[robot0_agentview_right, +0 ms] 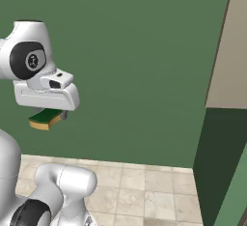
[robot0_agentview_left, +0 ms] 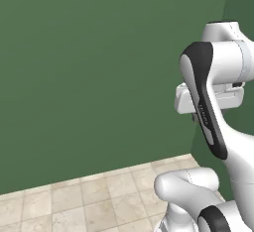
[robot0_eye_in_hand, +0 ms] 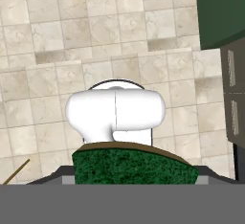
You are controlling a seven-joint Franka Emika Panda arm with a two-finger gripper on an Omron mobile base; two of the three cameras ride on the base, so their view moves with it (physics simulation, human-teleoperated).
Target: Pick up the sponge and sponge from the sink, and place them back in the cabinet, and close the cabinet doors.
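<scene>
One sponge (robot0_agentview_right: 47, 118), dark green scrub layer over a yellow base, hangs just under the white hand high above the floor, with my gripper (robot0_agentview_right: 48, 116) shut on it. In the hand view its green top (robot0_eye_in_hand: 134, 165) fills the bottom edge, with the tiled floor far beneath. In the left base view the hand (robot0_agentview_left: 208, 98) sits behind the forearm, in front of the green wall. The second sponge and the sink are out of view. A tall beige panel (robot0_agentview_right: 230, 41) stands at the upper right; I cannot tell whether it belongs to the cabinet.
A plain dark green wall (robot0_agentview_left: 94, 72) stands close ahead. Beige floor tiles (robot0_agentview_right: 144, 186) run below. A dark green edge (robot0_agentview_right: 217, 162) juts out at the right. A dark grey panelled front (robot0_eye_in_hand: 234, 103) lines the right side of the hand view.
</scene>
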